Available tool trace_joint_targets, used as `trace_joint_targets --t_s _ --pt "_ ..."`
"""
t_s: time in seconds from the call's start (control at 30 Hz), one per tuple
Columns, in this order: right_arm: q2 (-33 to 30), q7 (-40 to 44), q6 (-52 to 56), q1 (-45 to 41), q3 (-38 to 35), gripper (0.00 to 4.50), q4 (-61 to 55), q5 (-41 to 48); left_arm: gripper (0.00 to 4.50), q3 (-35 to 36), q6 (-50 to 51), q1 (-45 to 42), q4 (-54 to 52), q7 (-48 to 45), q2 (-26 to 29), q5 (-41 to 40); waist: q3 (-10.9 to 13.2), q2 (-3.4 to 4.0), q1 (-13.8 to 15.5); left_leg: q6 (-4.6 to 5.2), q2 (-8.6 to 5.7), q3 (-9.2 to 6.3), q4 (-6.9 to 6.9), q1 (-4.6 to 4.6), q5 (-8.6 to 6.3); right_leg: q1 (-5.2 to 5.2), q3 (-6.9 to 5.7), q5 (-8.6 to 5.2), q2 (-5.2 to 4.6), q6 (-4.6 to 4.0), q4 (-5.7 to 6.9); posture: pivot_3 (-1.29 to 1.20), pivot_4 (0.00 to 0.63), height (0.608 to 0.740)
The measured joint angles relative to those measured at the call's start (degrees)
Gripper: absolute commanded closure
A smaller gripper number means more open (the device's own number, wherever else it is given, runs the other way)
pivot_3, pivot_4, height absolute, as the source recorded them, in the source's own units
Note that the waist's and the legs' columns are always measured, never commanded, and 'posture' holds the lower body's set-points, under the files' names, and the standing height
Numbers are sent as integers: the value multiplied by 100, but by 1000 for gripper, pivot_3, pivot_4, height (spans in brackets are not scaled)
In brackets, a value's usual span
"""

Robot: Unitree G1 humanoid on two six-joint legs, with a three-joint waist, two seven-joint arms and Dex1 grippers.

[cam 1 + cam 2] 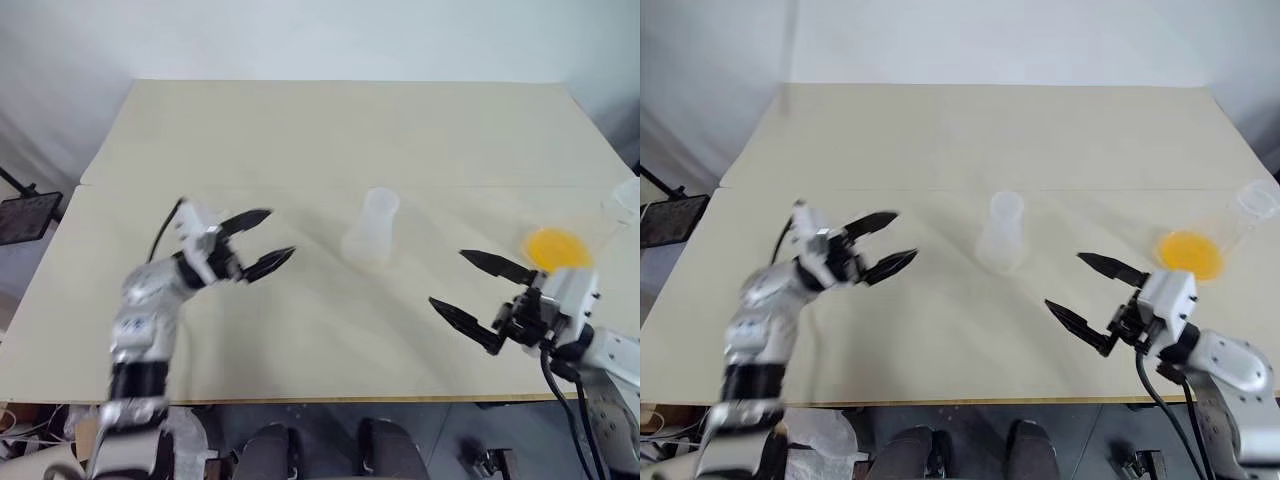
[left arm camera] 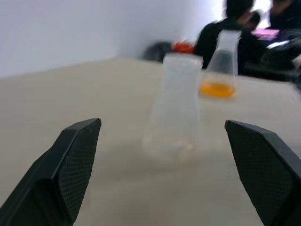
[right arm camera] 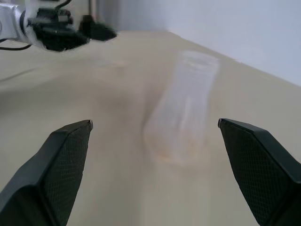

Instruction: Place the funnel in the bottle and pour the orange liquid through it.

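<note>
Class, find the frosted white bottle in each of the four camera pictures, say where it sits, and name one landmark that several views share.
Left eye view: bottle stands upright mid-table, between the grippers.
Right eye view: bottle just right of centre.
Left wrist view: bottle at centre, between the two black fingers.
Right wrist view: bottle at centre, between the fingers.
Shared landmark: the cup with orange liquid, on the bottle's right in both eye views, behind it in the left wrist view.
</note>
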Motion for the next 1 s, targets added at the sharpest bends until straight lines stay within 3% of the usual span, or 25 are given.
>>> trace_joint_targets --t_s 0.27,0.47,0.6,0.7,1.0 --pt "-58 782 174 -1133 903 0 552 17 18 1737 19 2521 -1220 1450 -141 -239 0 -4 61 2 -4 -20 8 0 -7 17 -7 0 -16 -1 -10 0 150 740" --pt "-57 948 218 -1267 1069 0 674 5 18 1973 -11 3215 -1362 1765 -372 -415 -1 -5 161 2 -6 -20 15 -1 -14 21 -10 -1 -23 -1 -12 0 150 740" --pt "-57 930 217 -1238 1056 0 733 -2 18 1682 55 2957 -1518 1970 -399 -445 -1 -5 155 1 -8 -18 14 0 -15 19 -10 0 -24 -2 -10 0 150 740" --pt "-57 839 218 -1152 1013 0 738 -7 18 1297 118 2262 -1345 2163 -390 -347 -2 -4 172 1 -8 -17 18 -1 -14 18 -15 0 -21 -2 -3 0 150 740" --pt "-59 543 239 -929 861 0 562 -10 18 165 161 56 497 2393 -304 285 -5 -9 151 0 -5 5 19 -7 -16 3 -11 0 -2 -1 -1 0 150 740"
